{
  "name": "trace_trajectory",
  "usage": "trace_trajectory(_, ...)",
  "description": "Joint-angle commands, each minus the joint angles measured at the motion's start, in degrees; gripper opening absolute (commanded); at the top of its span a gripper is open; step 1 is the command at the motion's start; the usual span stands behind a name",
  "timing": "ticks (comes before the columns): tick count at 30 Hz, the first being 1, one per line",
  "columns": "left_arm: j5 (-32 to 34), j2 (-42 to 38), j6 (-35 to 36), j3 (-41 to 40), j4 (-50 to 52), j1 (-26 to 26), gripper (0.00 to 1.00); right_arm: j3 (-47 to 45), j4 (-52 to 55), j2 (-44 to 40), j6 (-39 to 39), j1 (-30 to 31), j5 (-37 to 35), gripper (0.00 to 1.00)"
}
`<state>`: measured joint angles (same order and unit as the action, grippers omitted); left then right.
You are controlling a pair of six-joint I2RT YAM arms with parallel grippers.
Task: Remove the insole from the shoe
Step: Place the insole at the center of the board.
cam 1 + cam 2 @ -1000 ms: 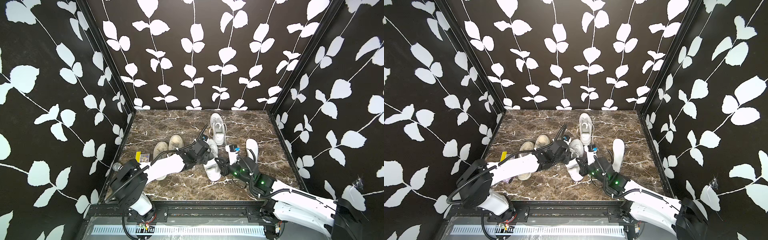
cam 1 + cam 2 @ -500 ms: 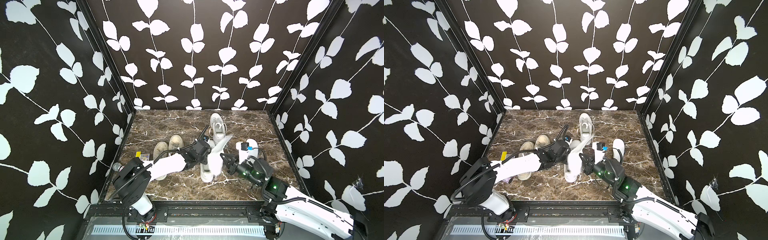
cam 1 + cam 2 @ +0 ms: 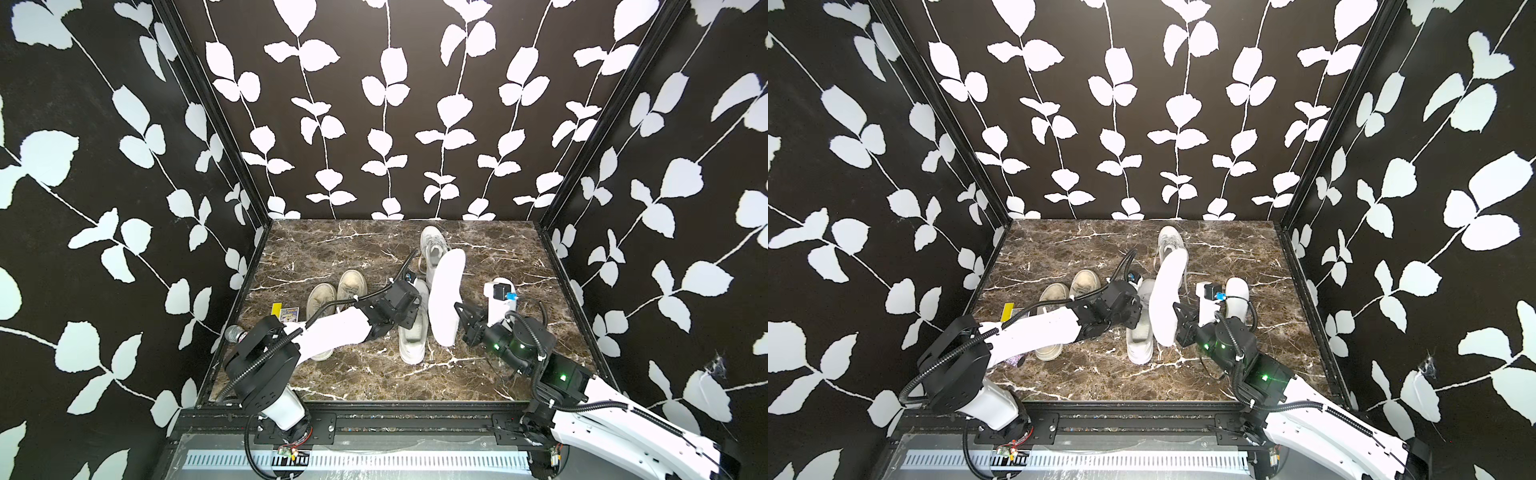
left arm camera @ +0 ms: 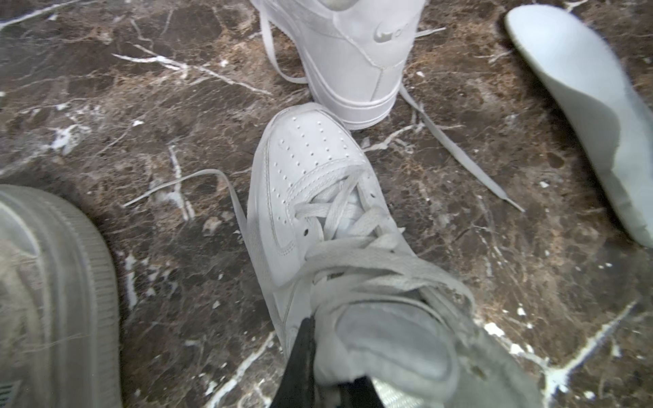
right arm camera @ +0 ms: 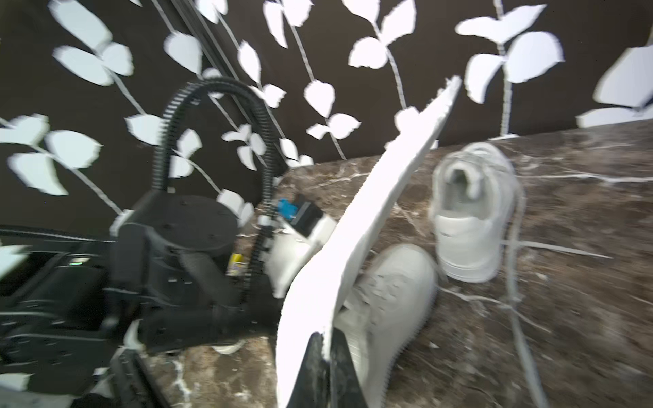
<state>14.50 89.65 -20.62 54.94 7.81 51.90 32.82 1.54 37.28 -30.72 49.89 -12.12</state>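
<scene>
insole [image 3: 446, 299] pulled from shoe [image 3: 413, 332], R gripper [image 5: 327, 341] clamped on it, L gripper [image 4: 328, 367] pinching shoe, R-wrist view blurry

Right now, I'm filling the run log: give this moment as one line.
left gripper: shut on shoe | right gripper: shut on insole | insole: lifted, out of shoe | shoe: on table

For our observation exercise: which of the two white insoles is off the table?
The insole pinched by the right end effector, tilted up beside the near white shoe; the other insole lies flat.
</scene>
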Motion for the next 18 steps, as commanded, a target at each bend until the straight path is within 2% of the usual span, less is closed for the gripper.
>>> trace_trajectory(1, 4.13, -2.25, 0.45, -2.33, 5.29, -0.92, 0.0, 4.4, 9.65, 2.02, 2.64, -4.09, -3.72, 0.0)
trace_trajectory(7, 4.57, -3.32, 0.32, -3.25, 4.67, -1.01, 0.0, 9.16, 13.98, 9.96, 4.9, -13.04, -0.09, 0.0)
trace_trajectory(18, 4.97, -4.3, 0.75, -4.26, 4.49, -1.01, 0.0, 11.26, 9.37, 30.36, 0.32, -28.32, 17.15, 0.0)
